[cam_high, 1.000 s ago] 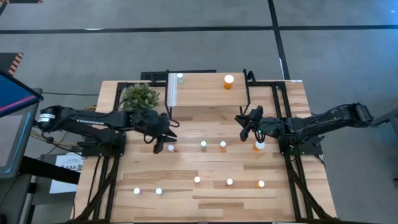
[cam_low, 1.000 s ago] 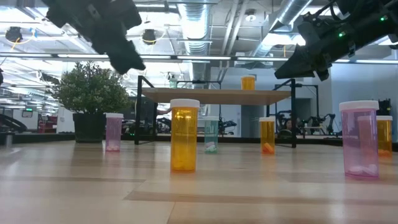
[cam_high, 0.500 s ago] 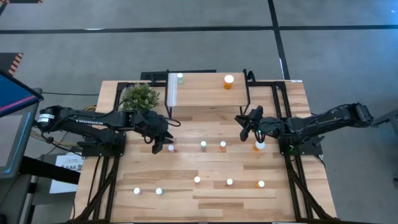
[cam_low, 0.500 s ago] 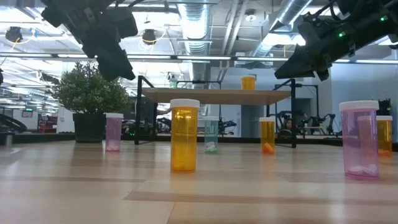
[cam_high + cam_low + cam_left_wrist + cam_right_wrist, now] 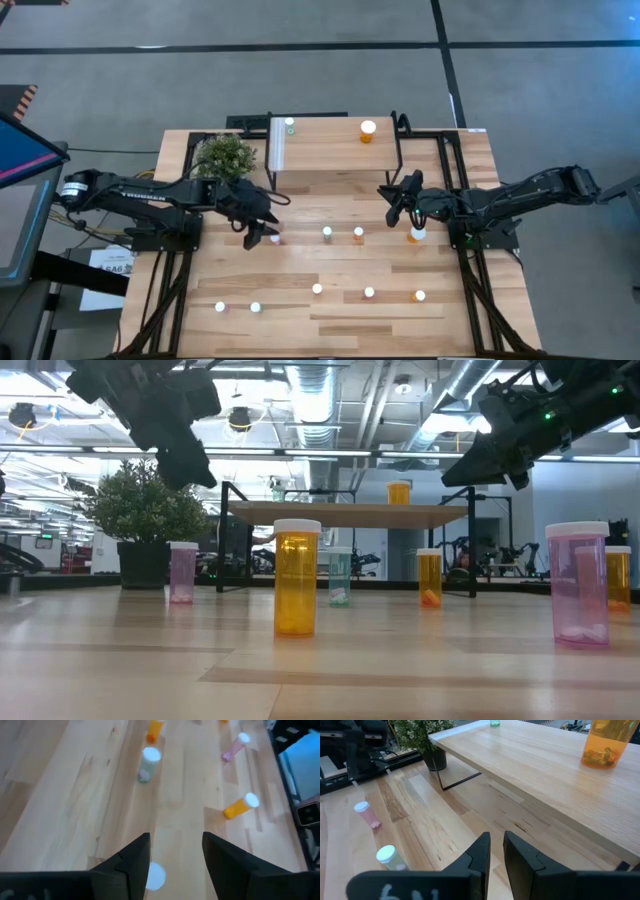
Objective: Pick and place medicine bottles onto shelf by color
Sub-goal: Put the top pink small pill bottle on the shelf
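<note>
My left gripper (image 5: 262, 233) hangs open above a pink medicine bottle (image 5: 274, 238). The bottle's white cap (image 5: 155, 875) shows low between the fingers, and the bottle stands upright on the tabletop (image 5: 183, 572), well below the gripper (image 5: 188, 460). My right gripper (image 5: 395, 205) hovers near the shelf's right legs, fingers close together and empty (image 5: 497, 847). The shelf (image 5: 335, 150) carries a green bottle (image 5: 290, 126) and an orange bottle (image 5: 368, 131). Several other bottles stand on the table, among them a green one (image 5: 327, 233) and an orange one (image 5: 358, 234).
A potted plant (image 5: 225, 155) stands just left of the shelf, close behind my left arm. An orange bottle (image 5: 417, 234) stands under my right arm. More bottles (image 5: 317, 289) are spread along the near half of the table. The shelf's thin black legs (image 5: 460, 782) reach down to the tabletop.
My left gripper has opened its fingers and rolled a little about its own axis while staying above the pink bottle. The bottle has not moved.
</note>
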`<state>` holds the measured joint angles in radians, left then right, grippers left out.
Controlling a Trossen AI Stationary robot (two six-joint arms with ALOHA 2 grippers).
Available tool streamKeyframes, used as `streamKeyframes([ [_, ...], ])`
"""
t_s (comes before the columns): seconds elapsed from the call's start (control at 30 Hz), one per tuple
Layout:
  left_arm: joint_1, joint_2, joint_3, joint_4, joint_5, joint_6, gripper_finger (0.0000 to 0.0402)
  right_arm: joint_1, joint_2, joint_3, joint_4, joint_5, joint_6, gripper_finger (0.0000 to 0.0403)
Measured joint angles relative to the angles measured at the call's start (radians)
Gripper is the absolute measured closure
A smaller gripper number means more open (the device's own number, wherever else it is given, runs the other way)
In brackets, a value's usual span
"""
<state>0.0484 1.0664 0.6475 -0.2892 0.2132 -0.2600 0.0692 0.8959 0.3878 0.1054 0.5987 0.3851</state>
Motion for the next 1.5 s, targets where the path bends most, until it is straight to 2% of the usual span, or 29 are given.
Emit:
streamKeyframes([
  [0.1,-0.034,0.004,0.044,-0.016,-0.005,0.014,0.0235,0.000,0.000,0.000,0.000,0.000,0.000,0.0327],
  [0.27,-0.083,0.041,0.129,-0.098,-0.084,0.073,0.0235,0.000,0.000,0.000,0.000,0.000,0.000,0.0327],
  [0.47,-0.095,0.074,0.141,-0.145,-0.105,0.078,0.0235,0.000,0.000,0.000,-0.004,0.000,0.000,0.0327],
  [0.8,-0.109,0.099,0.140,-0.031,-0.090,0.013,0.0235,0.000,0.001,0.000,-0.025,0.000,0.000,0.0327],
  [1.07,-0.124,0.148,0.140,-0.025,-0.148,-0.125,0.0235,0.000,0.001,0.000,-0.021,0.000,0.000,0.0327],
  [1.27,-0.129,0.210,0.140,-0.050,-0.149,-0.197,0.0235,0.000,0.001,0.000,-0.020,0.000,0.000,0.0327],
  [1.5,-0.127,0.220,0.140,-0.195,-0.210,-0.209,0.0234,0.000,0.001,0.000,-0.022,0.000,0.000,0.0327],
])
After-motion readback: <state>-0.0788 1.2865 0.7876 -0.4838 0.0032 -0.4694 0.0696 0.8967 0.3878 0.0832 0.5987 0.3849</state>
